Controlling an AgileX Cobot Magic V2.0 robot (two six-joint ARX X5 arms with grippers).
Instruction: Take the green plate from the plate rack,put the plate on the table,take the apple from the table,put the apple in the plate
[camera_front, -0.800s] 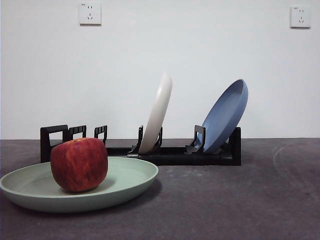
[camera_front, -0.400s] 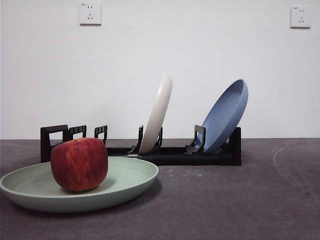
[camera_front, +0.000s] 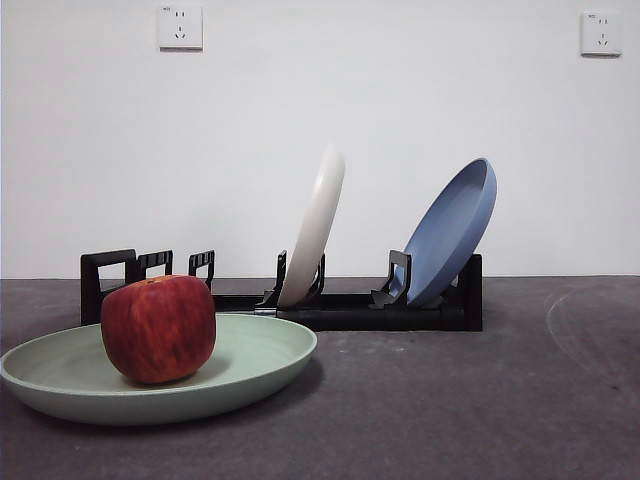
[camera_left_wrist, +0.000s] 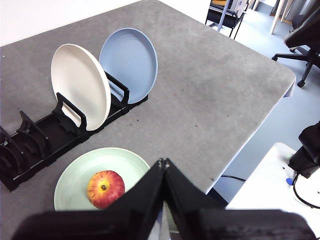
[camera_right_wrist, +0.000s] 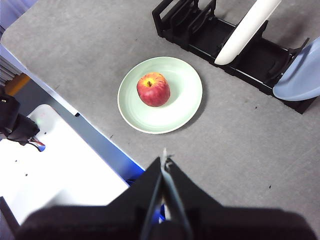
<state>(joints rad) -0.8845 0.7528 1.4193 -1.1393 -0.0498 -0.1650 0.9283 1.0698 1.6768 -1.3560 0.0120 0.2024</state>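
The green plate (camera_front: 250, 365) lies flat on the table (camera_front: 480, 400), in front of the plate rack's (camera_front: 350, 312) left end. The apple (camera_front: 158, 328) sits in it, left of its middle. The plate (camera_left_wrist: 80, 172) and apple (camera_left_wrist: 105, 188) also show in the left wrist view, and the plate (camera_right_wrist: 182, 95) and apple (camera_right_wrist: 153, 89) in the right wrist view. My left gripper (camera_left_wrist: 163, 162) is shut and empty, high above the table. My right gripper (camera_right_wrist: 164, 160) is shut and empty, also high above. Neither shows in the front view.
A cream-white plate (camera_front: 315, 228) and a blue plate (camera_front: 450, 232) lean in the rack's middle and right slots. The rack's left slots (camera_front: 150, 265) hold nothing. The table's edges show in both wrist views, with floor and a white stand beyond.
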